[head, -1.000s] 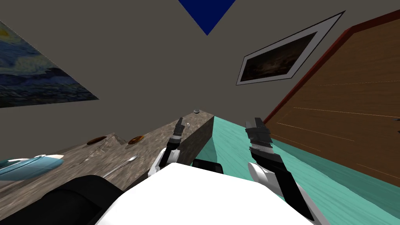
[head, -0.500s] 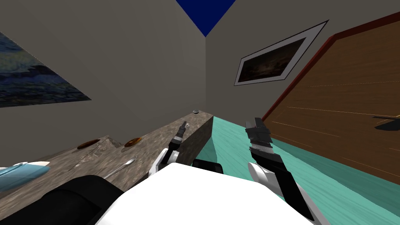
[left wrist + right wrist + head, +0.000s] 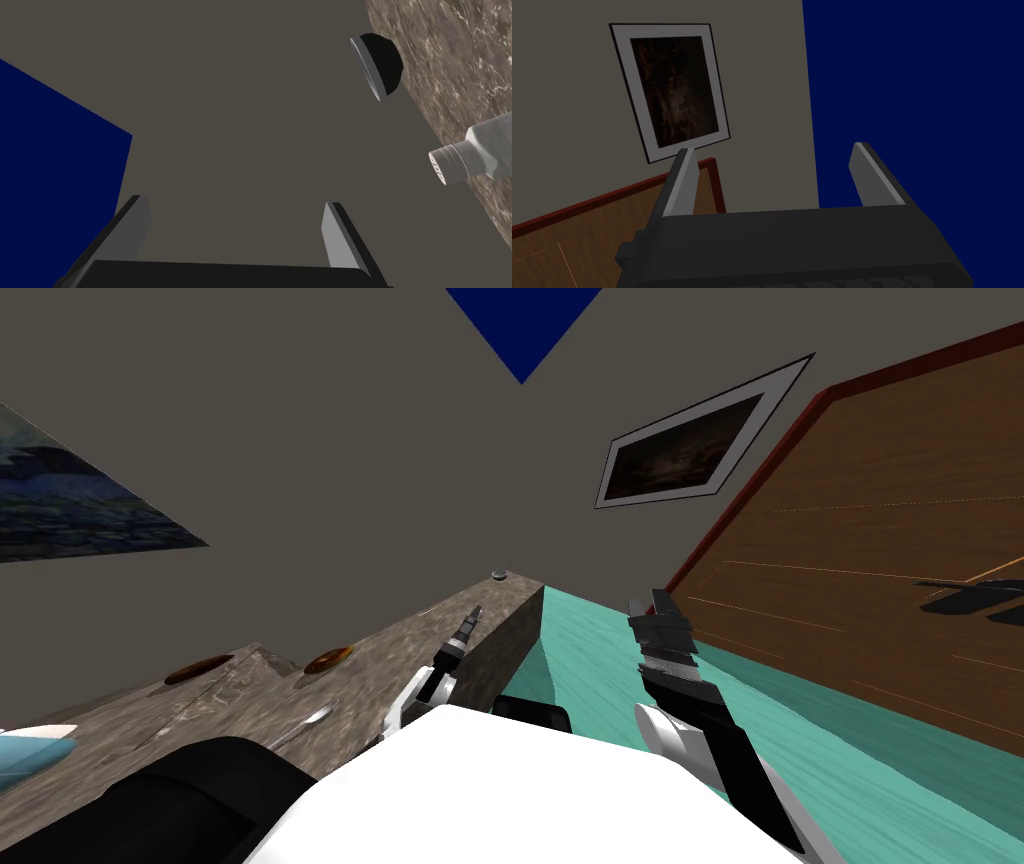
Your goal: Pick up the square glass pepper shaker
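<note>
The brown wooden door (image 3: 880, 588) is taking up the side at three o'clock of me. The teal floor (image 3: 580, 648) is running between it and the long brown marbled stone worktop (image 3: 400, 653), which is stretching from eight o'clock towards twelve.

The right tool (image 3: 773, 150) is hanging over the floor at three o'clock of the left arm, its two fingers standing wide apart with nothing between them. The left tool (image 3: 235, 201) is reaching out over the worktop's far half at twelve o'clock. Its fingers are also spread wide and gripping nothing.

Two flat brown round discs (image 3: 328, 661) are lying on the worktop at nine o'clock of the left tool. A small dark bowl with a grey rim (image 3: 380, 62) is sitting at the worktop's far end.

The pale square-bodied pepper shaker with a ribbed, perforated round cap (image 3: 475, 155) is standing on the worktop, nearer the left tool than the bowl. It is outside the tool's opening, past the outer side of one finger and apart from it. Its long axis is standing square to the worktop, and the cap is pointing straight away from the surface.
</note>
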`<state>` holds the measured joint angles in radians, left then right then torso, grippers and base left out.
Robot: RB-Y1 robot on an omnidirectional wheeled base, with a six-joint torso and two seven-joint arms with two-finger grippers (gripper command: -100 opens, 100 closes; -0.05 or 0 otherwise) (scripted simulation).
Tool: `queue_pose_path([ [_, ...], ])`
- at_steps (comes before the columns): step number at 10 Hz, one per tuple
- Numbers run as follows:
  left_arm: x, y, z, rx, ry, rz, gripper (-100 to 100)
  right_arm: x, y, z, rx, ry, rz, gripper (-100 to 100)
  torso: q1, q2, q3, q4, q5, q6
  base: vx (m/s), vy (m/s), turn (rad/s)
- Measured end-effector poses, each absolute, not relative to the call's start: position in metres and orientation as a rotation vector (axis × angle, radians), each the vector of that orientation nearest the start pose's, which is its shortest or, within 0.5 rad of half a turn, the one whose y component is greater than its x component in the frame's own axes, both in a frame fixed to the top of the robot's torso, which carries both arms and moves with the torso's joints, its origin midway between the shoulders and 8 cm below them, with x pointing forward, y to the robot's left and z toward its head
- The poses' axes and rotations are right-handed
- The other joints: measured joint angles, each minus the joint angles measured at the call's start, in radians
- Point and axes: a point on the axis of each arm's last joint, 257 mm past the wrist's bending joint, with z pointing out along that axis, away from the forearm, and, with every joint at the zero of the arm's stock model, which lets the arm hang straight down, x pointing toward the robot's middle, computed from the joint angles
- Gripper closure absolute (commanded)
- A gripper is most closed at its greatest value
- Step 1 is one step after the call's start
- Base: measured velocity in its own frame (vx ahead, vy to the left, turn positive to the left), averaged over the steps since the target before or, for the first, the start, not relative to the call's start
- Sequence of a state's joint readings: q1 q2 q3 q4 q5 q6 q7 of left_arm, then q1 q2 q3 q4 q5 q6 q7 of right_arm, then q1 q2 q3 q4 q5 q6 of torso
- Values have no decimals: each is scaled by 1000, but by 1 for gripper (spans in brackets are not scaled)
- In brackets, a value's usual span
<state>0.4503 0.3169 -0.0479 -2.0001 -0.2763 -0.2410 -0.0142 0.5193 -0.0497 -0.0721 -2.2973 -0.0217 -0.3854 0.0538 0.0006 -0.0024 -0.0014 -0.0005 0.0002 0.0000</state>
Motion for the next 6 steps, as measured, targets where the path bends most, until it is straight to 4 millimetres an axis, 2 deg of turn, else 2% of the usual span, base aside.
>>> queue_pose_path([
  [6, 413, 306, -232, -528, 1548, -697, -100, 353, -307, 6, 696, 725, 1160, 0, -1, -1, -1, 0, 0, 0, 45, -4, -46],
])
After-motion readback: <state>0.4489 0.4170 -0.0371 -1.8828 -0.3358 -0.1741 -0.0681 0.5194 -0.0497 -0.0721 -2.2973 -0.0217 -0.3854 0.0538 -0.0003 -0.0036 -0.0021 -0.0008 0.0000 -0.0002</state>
